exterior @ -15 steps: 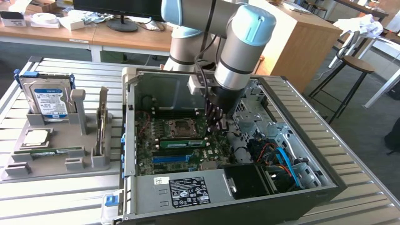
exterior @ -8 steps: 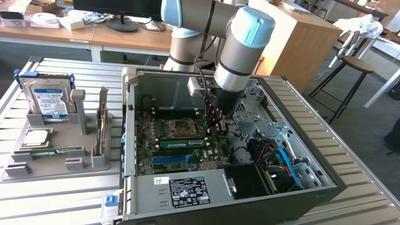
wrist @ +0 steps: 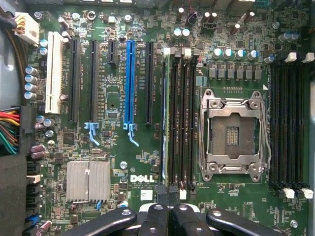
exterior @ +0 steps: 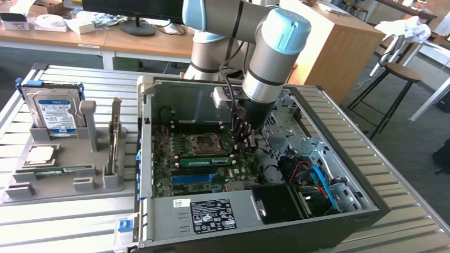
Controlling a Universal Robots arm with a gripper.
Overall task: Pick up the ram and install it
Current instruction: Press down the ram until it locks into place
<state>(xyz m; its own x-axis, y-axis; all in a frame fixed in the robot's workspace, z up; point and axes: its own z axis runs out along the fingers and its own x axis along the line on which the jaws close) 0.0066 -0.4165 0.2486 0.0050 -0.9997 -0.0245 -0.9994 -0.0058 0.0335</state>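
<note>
The gripper (exterior: pixel 246 145) hangs near the middle of the exterior view, reaching down into the open case (exterior: pixel 211 211), its fingers pressed together on nothing. In the wrist view the gripper (wrist: pixel 168 209) sits right over one end of the ram (wrist: pixel 165 123). The ram stands edge-on in a slot beside the socket (wrist: pixel 234 132), the slot of that bank farthest from it. Whether the tips touch the stick I cannot tell.

In the exterior view the ram (exterior: pixel 206 161) is a green stick seated on the motherboard (exterior: pixel 179 182). It lies just left of the fingers, below the socket (exterior: pixel 202 141) and above the blue slot (exterior: pixel 191 178). The arm (exterior: pixel 271 58) rises from the gripper to the frame's top.

At the exterior view's left, well apart from the case, a grey tray (exterior: pixel 63 185) holds a hard drive (exterior: pixel 56 113) and an upright card (exterior: pixel 115 137). Everything rests on a slatted table (exterior: pixel 393 179).
</note>
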